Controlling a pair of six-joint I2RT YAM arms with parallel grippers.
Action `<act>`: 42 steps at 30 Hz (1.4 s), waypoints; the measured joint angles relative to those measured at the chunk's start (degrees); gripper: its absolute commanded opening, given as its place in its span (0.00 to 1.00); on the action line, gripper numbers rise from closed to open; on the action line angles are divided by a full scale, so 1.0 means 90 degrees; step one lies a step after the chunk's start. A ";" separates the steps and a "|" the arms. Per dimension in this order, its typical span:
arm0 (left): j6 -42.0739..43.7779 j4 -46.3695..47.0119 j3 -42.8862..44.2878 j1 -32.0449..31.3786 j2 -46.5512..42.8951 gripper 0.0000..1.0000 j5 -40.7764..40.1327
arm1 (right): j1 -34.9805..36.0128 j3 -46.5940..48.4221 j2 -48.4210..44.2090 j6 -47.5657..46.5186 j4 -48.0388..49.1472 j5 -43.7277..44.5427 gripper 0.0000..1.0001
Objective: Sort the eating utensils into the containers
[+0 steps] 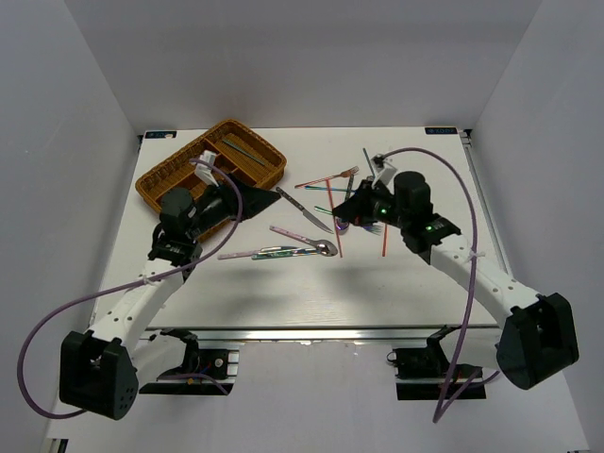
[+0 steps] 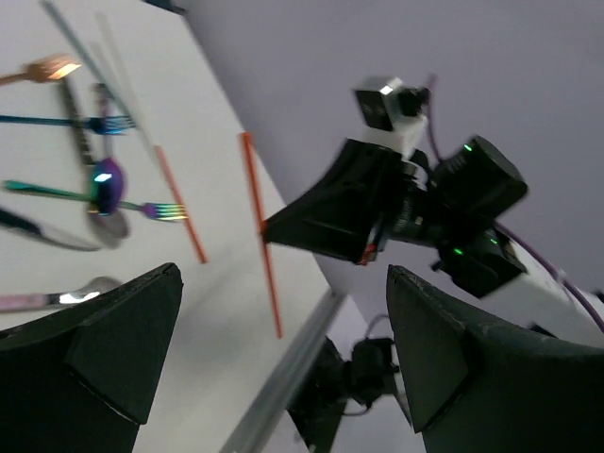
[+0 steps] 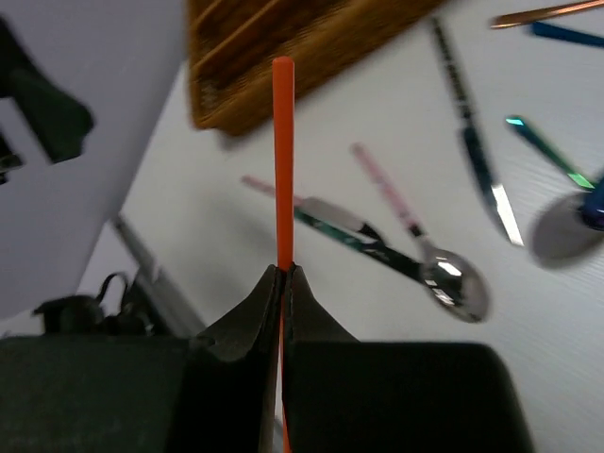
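Right gripper [image 3: 283,272] is clamped shut on an orange chopstick [image 3: 283,160]. The stick is pinched between the fingertips and juts out crosswise on both sides of them, clear of the worktop [image 1: 311,293]. From the right wrist view its tip lines up toward the wicker tray [image 1: 184,151], which sits at the far left corner with a slim piece or two in it.

Over to the left gripper [image 2: 283,274]: jaws spread wide and nothing between them. It hovers just beside the tray's near side and faces across at the other arm.

Below the held stick, a pink-handled spoon [image 3: 453,278] lies bowl-up on the worktop, and a knife [image 3: 477,160] lies beyond it. The rest of the utensils [image 1: 330,203] are scattered flat between the two arms, forks and spoons crossing one another. One loose chopstick [image 2: 179,203], also orange, lies near the right edge of the pile.
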 measured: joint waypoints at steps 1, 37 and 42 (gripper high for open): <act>-0.0063 0.0223 0.0002 -0.0172 0.0012 0.98 0.0044 | 0.0214 -0.0010 0.0007 0.0078 0.0185 -0.0216 0.00; 0.0889 -0.2101 0.3332 -0.0136 0.2992 0.00 -0.3905 | 0.0988 -0.0022 -0.0860 0.0500 -0.0665 0.2803 0.82; 0.0823 -0.2290 0.5345 0.0580 0.5304 0.00 -0.4524 | 0.0806 -0.0321 -0.1511 0.0289 -0.1360 0.3264 0.82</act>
